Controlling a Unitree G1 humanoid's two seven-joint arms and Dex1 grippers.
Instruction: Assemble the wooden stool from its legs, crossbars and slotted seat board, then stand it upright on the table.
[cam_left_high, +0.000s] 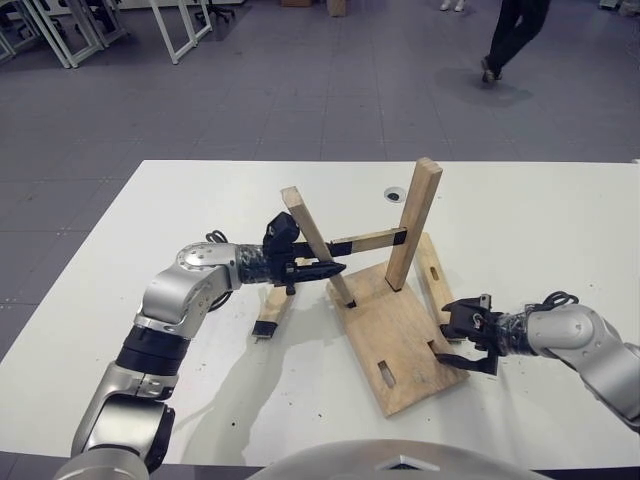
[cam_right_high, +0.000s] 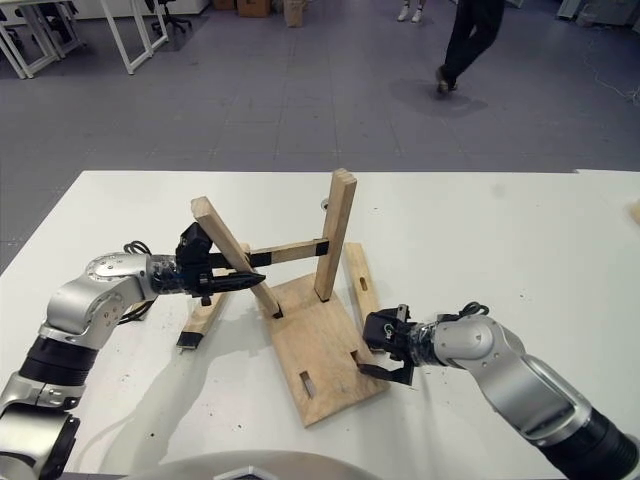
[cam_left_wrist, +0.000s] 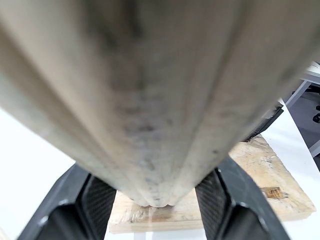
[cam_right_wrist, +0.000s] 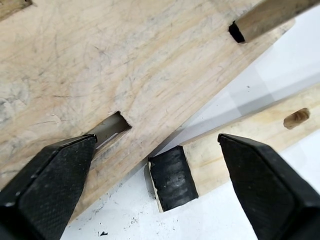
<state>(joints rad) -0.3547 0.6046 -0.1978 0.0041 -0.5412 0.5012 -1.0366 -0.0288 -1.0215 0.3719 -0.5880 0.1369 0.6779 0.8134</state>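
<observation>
The slotted seat board (cam_left_high: 400, 345) lies flat on the white table (cam_left_high: 560, 230). Two legs stand in its slots: a tilted left leg (cam_left_high: 305, 225) and a near-upright right leg (cam_left_high: 418, 215), joined by a crossbar (cam_left_high: 365, 242). My left gripper (cam_left_high: 335, 268) is shut on the tilted leg (cam_left_wrist: 150, 100), about halfway up. A loose leg (cam_left_high: 272, 312) lies left of the board; another loose leg (cam_left_high: 433, 272) lies along its right edge. My right gripper (cam_left_high: 462, 340) is open at the board's right edge. One finger (cam_right_wrist: 55, 175) is over a slot (cam_right_wrist: 111, 127). The other finger is over the loose leg's black-taped end (cam_right_wrist: 172, 177).
A round hole (cam_left_high: 395, 193) sits in the table behind the stool. Bare table spreads to the right and far left. The table's front edge is close below the board. White frames (cam_left_high: 60, 30) stand on the floor at the back left.
</observation>
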